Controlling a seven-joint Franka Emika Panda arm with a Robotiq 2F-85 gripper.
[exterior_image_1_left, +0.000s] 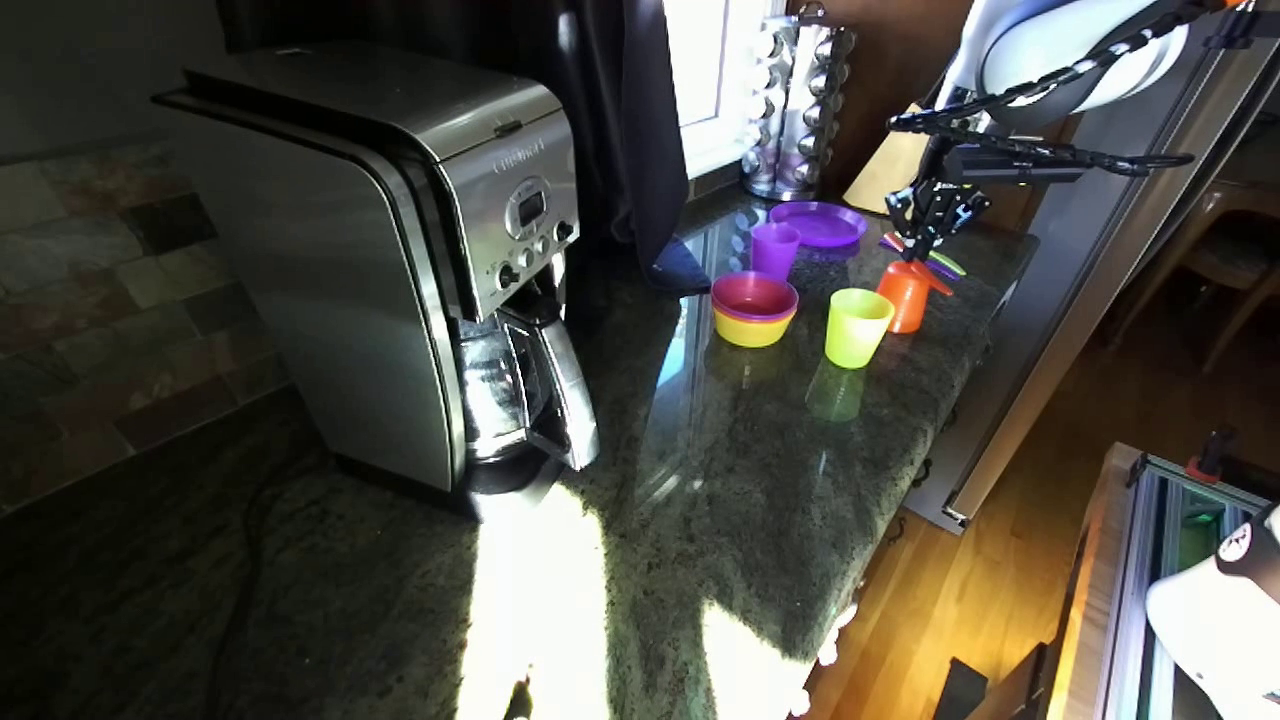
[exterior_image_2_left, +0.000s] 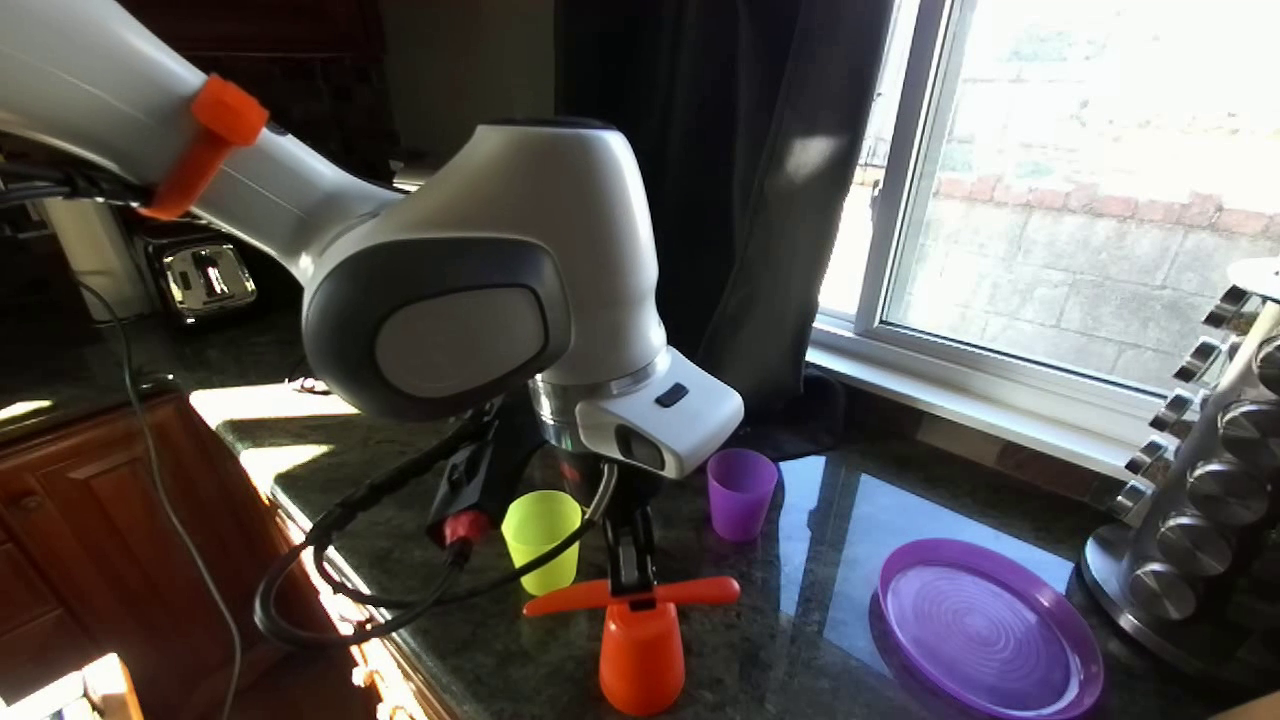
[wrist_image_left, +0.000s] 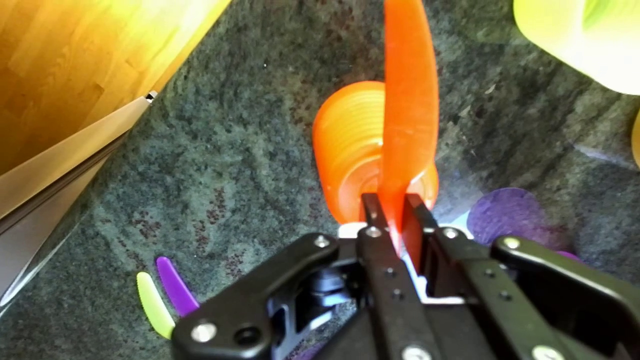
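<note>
While claw grips orange knife | orange cup stands below

Site reads as a home kitchen: coffee maker and spice rack on counter, window above it, cabinets below it.

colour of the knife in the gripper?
Orange; the knife shows best in the wrist view.
</note>
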